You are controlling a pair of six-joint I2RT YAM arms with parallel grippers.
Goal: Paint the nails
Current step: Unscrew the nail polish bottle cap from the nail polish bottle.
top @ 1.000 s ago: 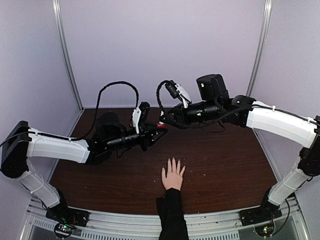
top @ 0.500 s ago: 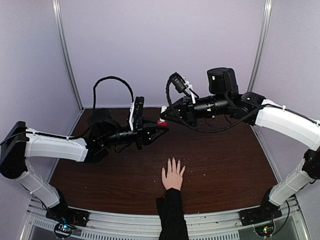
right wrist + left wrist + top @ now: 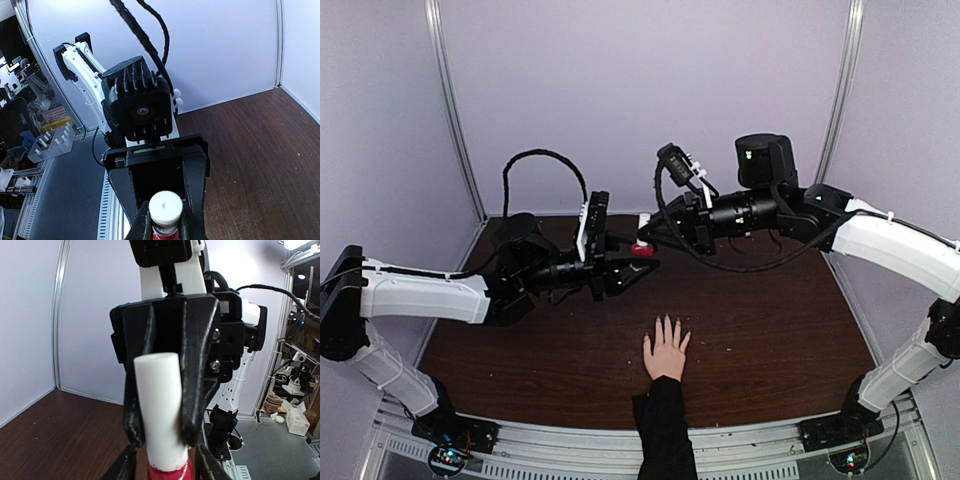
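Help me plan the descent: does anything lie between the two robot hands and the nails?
Nothing visible does. The left hand and right hand both grip the small white and red bottle in the air; only bare tabletop separates them from the nails.

Pale lilac walls (image 3: 640, 90) (metal posts (image 3: 455, 110) at the corners) — dark wooden tabletop (image 3: 770, 320) below.

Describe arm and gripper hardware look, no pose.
White shells and black joints on left arm and right arm, each with looped black cables. The left gripper and right gripper are black, with angular ribbed fingers and white brackets.
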